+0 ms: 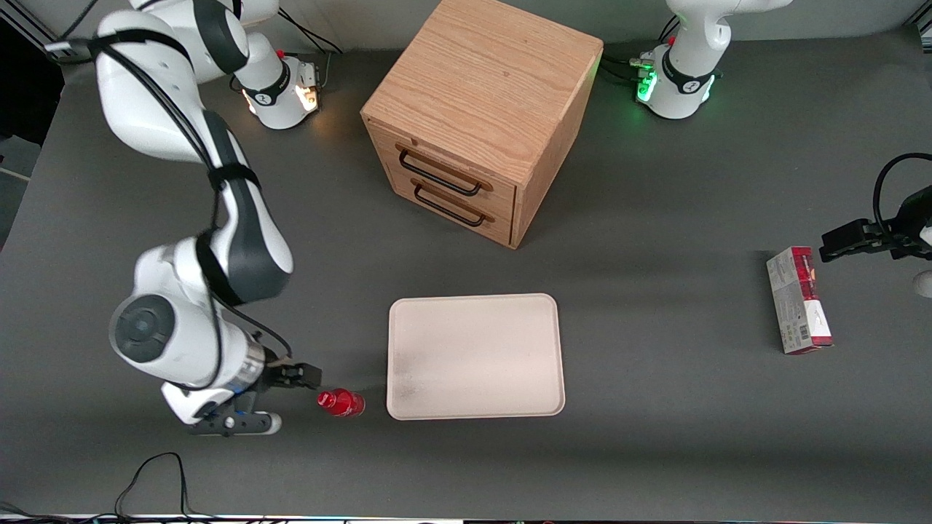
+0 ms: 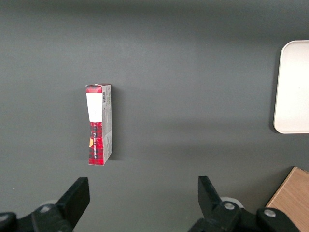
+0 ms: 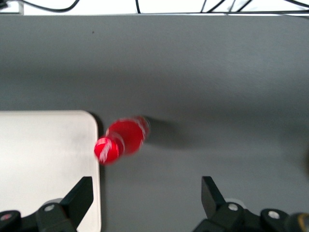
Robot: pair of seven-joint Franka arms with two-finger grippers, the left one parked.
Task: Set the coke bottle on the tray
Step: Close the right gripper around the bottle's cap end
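Note:
The coke bottle, small and red with a red cap, stands on the grey table just off the tray's corner nearest the front camera, on the working arm's side. It also shows in the right wrist view, touching nothing. The cream-white tray lies flat and bare; its corner shows in the right wrist view. My right gripper hovers beside the bottle, toward the working arm's end of the table. It is open wide and empty, and the bottle is not between its fingers.
A wooden two-drawer cabinet stands farther from the front camera than the tray. A red-and-white carton lies toward the parked arm's end, also in the left wrist view. A cable loops near the table's front edge.

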